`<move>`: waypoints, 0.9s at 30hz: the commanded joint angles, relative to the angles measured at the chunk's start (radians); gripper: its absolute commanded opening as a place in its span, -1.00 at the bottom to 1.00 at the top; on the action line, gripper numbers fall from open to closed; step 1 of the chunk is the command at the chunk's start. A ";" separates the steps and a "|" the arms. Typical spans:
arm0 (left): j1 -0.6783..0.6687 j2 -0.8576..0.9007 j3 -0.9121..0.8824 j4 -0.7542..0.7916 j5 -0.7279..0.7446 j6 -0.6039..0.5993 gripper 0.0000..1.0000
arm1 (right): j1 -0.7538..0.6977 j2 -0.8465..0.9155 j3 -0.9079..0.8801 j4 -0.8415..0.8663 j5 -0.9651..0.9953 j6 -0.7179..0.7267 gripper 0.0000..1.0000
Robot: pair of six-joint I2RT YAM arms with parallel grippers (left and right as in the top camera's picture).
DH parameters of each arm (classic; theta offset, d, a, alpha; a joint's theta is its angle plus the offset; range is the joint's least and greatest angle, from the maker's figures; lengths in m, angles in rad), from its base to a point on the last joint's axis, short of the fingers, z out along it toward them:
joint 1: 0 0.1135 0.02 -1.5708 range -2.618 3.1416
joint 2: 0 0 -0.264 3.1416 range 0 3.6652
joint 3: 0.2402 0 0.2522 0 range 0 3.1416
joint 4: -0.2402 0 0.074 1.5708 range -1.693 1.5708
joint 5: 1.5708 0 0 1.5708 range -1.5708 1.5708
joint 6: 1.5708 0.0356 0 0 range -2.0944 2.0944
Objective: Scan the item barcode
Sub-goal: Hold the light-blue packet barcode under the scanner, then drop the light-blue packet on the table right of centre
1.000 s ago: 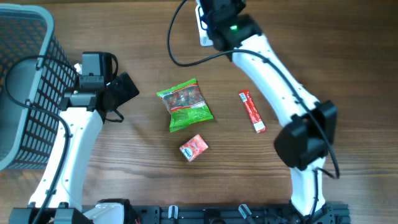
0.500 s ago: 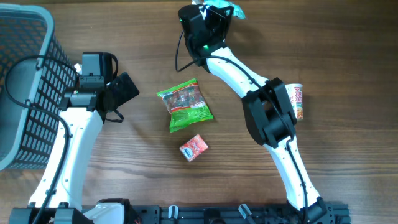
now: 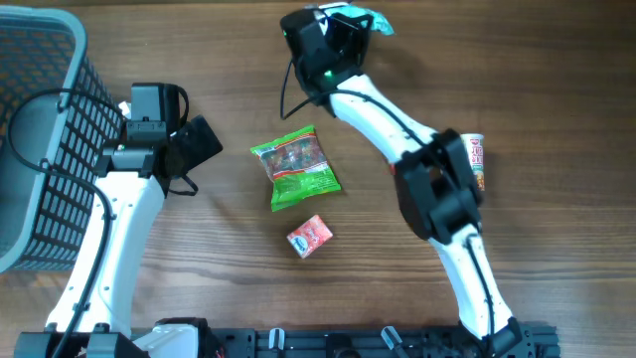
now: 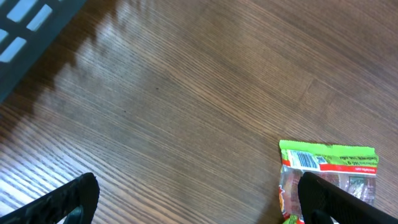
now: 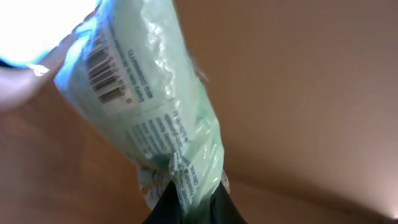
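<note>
My right gripper [image 5: 193,200] is shut on the lower end of a pale green plastic packet [image 5: 155,106]. The packet's black barcode [image 5: 106,78] shows near its upper left end, facing the wrist camera. From overhead, the right gripper [image 3: 350,22] is at the table's far edge with the packet [image 3: 372,18] sticking out to its right. My left gripper [image 3: 196,147] stands open and holds nothing, left of a green snack bag [image 3: 296,167]. In the left wrist view that bag [image 4: 329,168] lies by the right finger [image 4: 336,199], its own barcode showing.
A dark wire basket [image 3: 40,139] stands at the left edge; its corner [image 4: 25,25] shows in the left wrist view. A small red packet [image 3: 310,236] lies in front of the green bag. A cup of noodles [image 3: 476,159] lies partly behind the right arm's elbow.
The right arm has swung its elbow leftward and turned its wrist, bringing the green packet into sight at the far edge. The cup came into view. The left arm stayed still.
</note>
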 commanded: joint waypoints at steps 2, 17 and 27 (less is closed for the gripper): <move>0.004 -0.013 0.001 0.002 -0.010 -0.005 1.00 | 0.012 -0.303 0.017 -0.428 -0.257 0.434 -0.91; 0.004 -0.013 0.001 0.002 -0.010 -0.005 1.00 | -0.341 -0.455 -0.503 -0.872 -1.191 0.964 -0.85; 0.004 -0.013 0.001 0.002 -0.010 -0.006 1.00 | -0.306 -0.653 -0.461 -0.742 -1.423 1.012 0.50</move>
